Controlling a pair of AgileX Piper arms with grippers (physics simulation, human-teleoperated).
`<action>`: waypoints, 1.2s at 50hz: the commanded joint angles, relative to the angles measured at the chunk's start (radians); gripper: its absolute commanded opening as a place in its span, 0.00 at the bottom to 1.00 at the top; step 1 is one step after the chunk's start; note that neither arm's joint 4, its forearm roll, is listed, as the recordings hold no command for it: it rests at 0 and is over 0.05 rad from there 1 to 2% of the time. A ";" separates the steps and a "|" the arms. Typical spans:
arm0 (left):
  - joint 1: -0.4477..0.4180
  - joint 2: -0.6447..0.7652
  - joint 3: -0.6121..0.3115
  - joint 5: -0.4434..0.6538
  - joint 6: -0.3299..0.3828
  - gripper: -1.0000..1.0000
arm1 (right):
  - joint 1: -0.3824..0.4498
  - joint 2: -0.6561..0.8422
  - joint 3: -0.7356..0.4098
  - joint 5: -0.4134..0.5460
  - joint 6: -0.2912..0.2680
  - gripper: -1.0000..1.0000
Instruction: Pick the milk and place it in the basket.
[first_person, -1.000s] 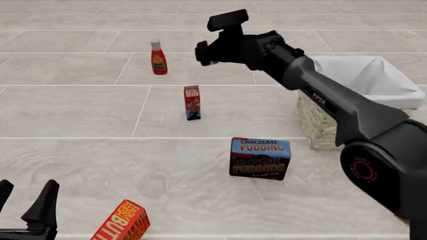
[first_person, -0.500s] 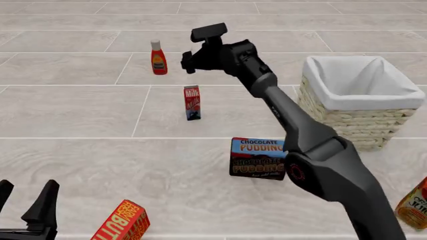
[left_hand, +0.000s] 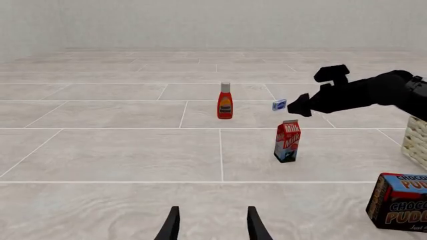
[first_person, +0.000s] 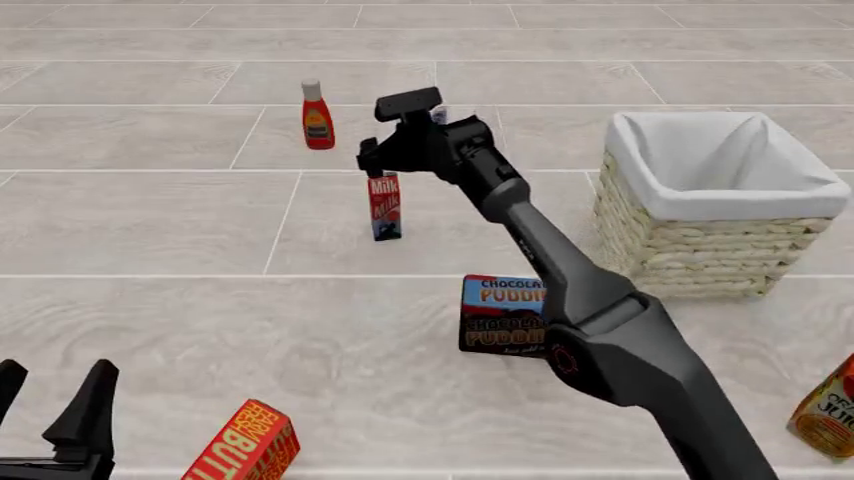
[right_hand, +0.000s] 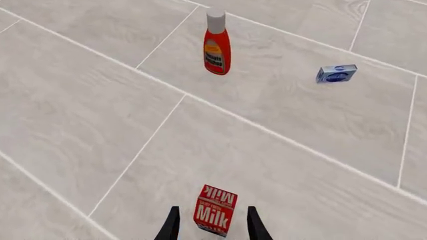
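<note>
A simulated scene, not a real room: flat rendered pale tiles (first_person: 147, 230) run to a blank wall (left_hand: 213, 22). Groceries stand scattered on them: ketchup (first_person: 316, 116), pudding box (first_person: 501, 315), milk carton (first_person: 721, 215).

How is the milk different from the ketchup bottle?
The milk is a boxy carton with straight sides; the ketchup bottle is rounded with a narrow neck and a white cap. The milk has a dark base and white lettering; the ketchup bottle has a yellow label. The right pincer sits open above the milk, while nothing is near the ketchup bottle, which stands farther away. Both are red and stand upright.
</note>
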 joint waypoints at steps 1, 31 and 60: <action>0.000 0.000 0.000 0.000 0.000 1.00 | -0.010 0.043 -0.012 -0.006 0.004 1.00; 0.000 0.000 0.000 0.000 0.000 1.00 | 0.003 0.090 -0.013 -0.020 0.028 1.00; 0.000 0.000 0.000 0.000 0.000 1.00 | -0.001 0.137 -0.013 -0.038 0.043 1.00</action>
